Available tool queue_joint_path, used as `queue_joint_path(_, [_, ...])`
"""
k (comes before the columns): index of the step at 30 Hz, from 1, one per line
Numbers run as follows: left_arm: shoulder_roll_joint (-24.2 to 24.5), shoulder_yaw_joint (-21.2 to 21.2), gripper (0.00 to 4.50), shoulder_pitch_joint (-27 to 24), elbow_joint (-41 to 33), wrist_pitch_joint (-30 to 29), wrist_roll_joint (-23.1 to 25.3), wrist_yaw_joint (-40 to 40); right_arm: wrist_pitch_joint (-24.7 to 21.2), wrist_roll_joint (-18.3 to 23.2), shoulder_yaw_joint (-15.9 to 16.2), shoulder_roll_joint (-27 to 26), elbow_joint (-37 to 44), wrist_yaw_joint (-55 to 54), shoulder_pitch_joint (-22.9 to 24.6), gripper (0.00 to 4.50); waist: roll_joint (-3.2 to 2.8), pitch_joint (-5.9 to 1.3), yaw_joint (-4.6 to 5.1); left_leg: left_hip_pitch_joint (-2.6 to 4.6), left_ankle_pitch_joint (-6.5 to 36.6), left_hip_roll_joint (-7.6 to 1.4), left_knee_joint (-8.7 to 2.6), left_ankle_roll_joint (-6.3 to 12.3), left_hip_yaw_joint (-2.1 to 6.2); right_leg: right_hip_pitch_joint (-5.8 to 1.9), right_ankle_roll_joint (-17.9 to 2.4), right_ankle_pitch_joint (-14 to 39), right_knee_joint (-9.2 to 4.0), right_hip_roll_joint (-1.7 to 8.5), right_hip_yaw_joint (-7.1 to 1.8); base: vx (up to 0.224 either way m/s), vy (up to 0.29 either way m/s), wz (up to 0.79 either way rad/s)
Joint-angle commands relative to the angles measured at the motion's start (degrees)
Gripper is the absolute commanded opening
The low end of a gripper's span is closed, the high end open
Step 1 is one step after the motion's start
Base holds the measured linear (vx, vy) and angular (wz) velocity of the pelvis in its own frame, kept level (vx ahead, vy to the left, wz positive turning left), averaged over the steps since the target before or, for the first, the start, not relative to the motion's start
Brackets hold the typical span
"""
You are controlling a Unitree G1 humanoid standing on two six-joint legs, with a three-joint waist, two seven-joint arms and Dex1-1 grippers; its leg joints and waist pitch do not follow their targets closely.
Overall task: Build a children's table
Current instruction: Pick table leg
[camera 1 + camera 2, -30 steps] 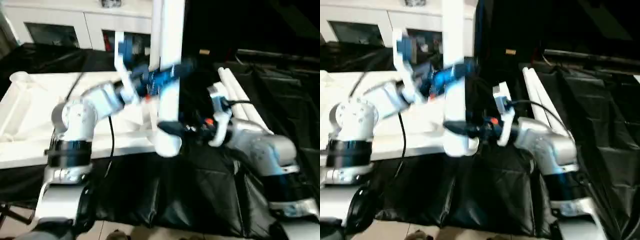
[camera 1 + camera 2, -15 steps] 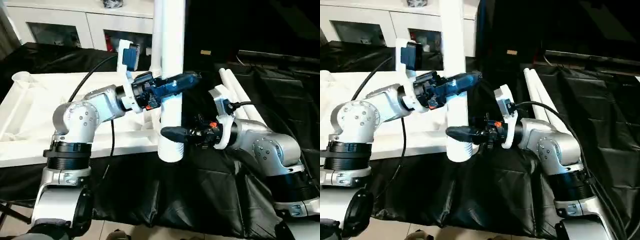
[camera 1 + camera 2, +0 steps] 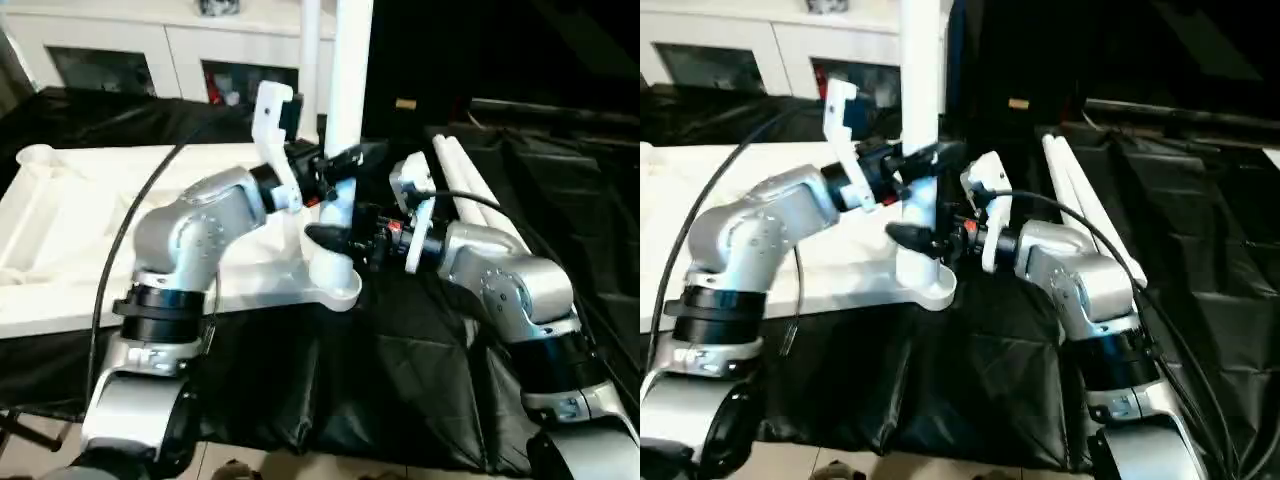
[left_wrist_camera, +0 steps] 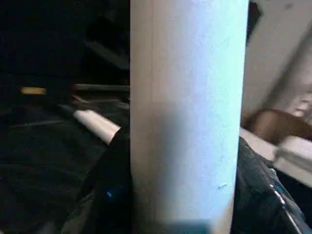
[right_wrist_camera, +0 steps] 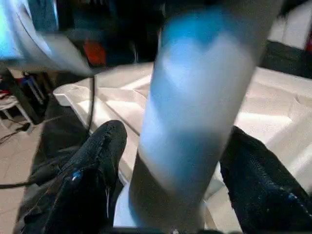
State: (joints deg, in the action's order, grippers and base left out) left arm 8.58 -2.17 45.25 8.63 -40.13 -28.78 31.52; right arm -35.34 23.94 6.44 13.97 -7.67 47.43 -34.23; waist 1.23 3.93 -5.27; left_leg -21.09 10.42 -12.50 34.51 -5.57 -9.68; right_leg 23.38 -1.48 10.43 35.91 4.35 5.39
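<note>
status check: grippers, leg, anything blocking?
Left gripper shut on leg. Right gripper open around it, lower. Leg upright at tabletop corner socket. Nothing blocking.

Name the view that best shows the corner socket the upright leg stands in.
The left eye view: the corner socket shows whole under the upright leg. The right eye view matches it; the right wrist view cuts it off; the left wrist view gives just leg.

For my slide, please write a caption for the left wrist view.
Left gripper clamps the upright white table leg; two spare legs lie behind.
</note>
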Motion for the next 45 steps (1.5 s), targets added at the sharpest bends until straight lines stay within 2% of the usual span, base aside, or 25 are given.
queue_joint_path(1, [-1.0, 0.7, 1.88, 1.5, 0.0, 0.9, 1.1, -1.7, 1.4, -2.0, -0.3, -0.1, -1.0, -1.7, -1.9, 3.21, 0.17, -4.96, -0.09, 0.07, 3.5, -0.29, -3.29, 0.81, -0.27, -4.18, -9.3, 6.3, -3.84, 3.22, -3.07, 0.000, 0.000, 0.00])
queue_joint_path(5, [-1.2, 1.8, 1.88, 1.1, -0.5, 1.7, 2.1, -1.6, 1.9, -4.3, 1.3, -0.3, -2.4, -3.7, -2.2, 3.21, 0.28, -4.90, -0.01, 0.11, 3.8, -0.26, -3.29, 0.81, -0.30, -4.12, -9.5, 7.0, -3.87, 3.22, -3.08, 0.000, 0.000, 0.00])
queue_joint_path(8, [-1.1, 2.1, 1.88, 0.9, -0.6, 2.0, 2.2, -1.2, 1.5, -4.5, 1.5, -0.5, -2.9, -4.6, -2.3, 3.21, 0.18, -4.89, 0.02, 0.11, 3.9, -0.24, -3.31, 0.92, -0.31, -4.12, -9.5, 6.8, -3.91, 3.21, -3.10, 0.000, 0.000, 0.00])
queue_joint_path(13, [-0.7, 2.7, 1.88, 0.3, -1.7, 1.8, 1.1, 1.9, -1.3, -3.0, 0.9, 0.3, -5.0, -2.5, -3.2, 3.21, 0.02, -4.93, 0.06, 0.21, 4.2, -0.28, -3.30, 1.19, -0.32, -4.12, -10.2, 6.2, -3.86, 3.20, -3.10, 0.000, 0.000, 0.00])
queue_joint_path(20, [-0.8, 2.3, 1.88, 0.0, -2.5, 0.8, -0.6, 2.9, -1.8, -0.7, -0.6, 0.2, -6.3, 0.1, -4.1, 3.21, 0.12, -4.96, 0.06, 0.12, 4.0, -0.32, -3.24, 1.47, -0.31, -4.22, -11.0, 5.1, -3.66, 3.23, -3.09, 0.000, 0.000, 0.00])
queue_joint_path(23, [-0.9, 2.1, 1.88, 0.0, -2.8, 0.4, -1.1, 3.1, -2.2, 0.1, -0.7, 0.2, -6.1, 1.0, -4.0, 2.84, 0.26, -4.95, 0.04, 0.15, 3.8, -0.31, -3.22, 1.58, -0.36, -4.21, -11.1, 4.9, -3.67, 3.19, -3.10, 0.000, 0.000, 0.00])
queue_joint_path(27, [-0.8, 2.1, 1.88, 0.1, -2.5, 0.4, -0.9, 3.7, -2.4, 0.3, -0.5, 0.4, -6.2, 1.8, -3.9, 2.59, 0.17, -5.00, -0.02, 0.15, 3.7, -0.36, -3.21, 1.48, -0.32, -4.22, -10.9, 5.2, -3.63, 3.23, -3.09, 0.000, 0.000, 0.00])
queue_joint_path(28, [-0.7, 2.1, 1.88, 0.2, -2.4, 0.4, -0.9, 3.9, -2.4, 0.4, -0.5, 0.5, -6.2, 1.8, -3.9, 2.41, 0.11, -4.98, 0.00, 0.16, 3.6, -0.37, -3.22, 1.44, -0.29, -4.20, -10.9, 5.1, -3.62, 3.23, -3.08, 0.000, 0.000, 0.00])
queue_joint_path(29, [-0.7, 1.7, 2.44, 0.4, -2.1, -0.4, -1.0, 3.0, -2.3, 0.5, -0.5, 0.5, -6.2, 1.9, -3.9, 2.30, 0.15, -4.97, 0.03, 0.16, 3.8, -0.34, -3.21, 1.42, -0.34, -4.20, -10.9, 5.2, -3.65, 3.21, -3.08, 0.000, 0.000, 0.00])
queue_joint_path(32, [-1.2, 0.4, 2.60, 1.0, -1.0, -0.9, -2.2, 3.2, -2.1, 0.5, -0.5, 0.4, -6.5, 2.1, -4.1, 2.13, 0.08, -5.01, -0.01, 0.16, 3.5, -0.33, -3.17, 1.38, -0.32, -4.22, -11.1, 5.0, -3.59, 3.25, -3.08, 0.000, 0.000, 0.00])
queue_joint_path(37, [-1.3, -1.2, 3.12, 2.7, 1.5, 2.0, -0.3, -0.9, -2.2, 0.7, -0.5, 0.5, -6.1, 2.4, -4.1, 1.93, 0.20, -5.01, 0.00, 0.17, 3.7, -0.28, -3.17, 1.43, -0.31, -4.24, -10.7, 5.1, -3.66, 3.15, -3.06, 0.000, 0.000, 0.00])
queue_joint_path(38, [-1.4, -1.9, 3.12, 3.2, 2.4, 2.3, -0.3, -1.4, -2.3, 0.8, -0.5, 0.4, -6.0, 2.4, -4.2, 1.93, 0.15, -5.03, -0.03, 0.16, 3.7, -0.28, -3.15, 1.43, -0.30, -4.26, -10.7, 5.1, -3.65, 3.16, -3.06, 0.000, 0.000, 0.00])
queue_joint_path(40, [-1.4, -2.4, 2.65, 3.6, 3.2, 2.6, -0.4, -1.5, -2.2, 0.8, -0.5, 0.5, -6.0, 2.4, -4.2, 1.92, 0.19, -5.05, -0.13, 0.10, 3.5, -0.21, -3.10, 1.51, -0.31, -4.30, -10.7, 5.0, -3.69, 3.22, -3.05, 0.000, 0.000, 0.00])
queue_joint_path(43, [-1.3, -2.2, 2.70, 3.3, 2.4, 2.2, -0.5, -0.6, -2.1, 0.8, -0.5, 0.5, -5.8, 2.6, -4.2, 1.91, 0.06, -5.09, -0.16, 0.11, 3.2, -0.27, -3.10, 1.52, -0.28, -4.31, -10.9, 4.6, -3.56, 3.26, -3.05, 0.000, 0.000, 0.00])
queue_joint_path(45, [-1.4, -1.3, 2.22, 2.5, 1.0, 1.7, -1.0, 0.8, -2.0, 0.8, -0.4, 0.6, -5.7, 2.6, -4.2, 1.91, 0.17, -5.08, -0.13, 0.05, 3.0, -0.26, -3.09, 1.75, -0.29, -4.34, -11.3, 3.8, -3.49, 3.25, -3.06, 0.000, 0.000, 0.00])
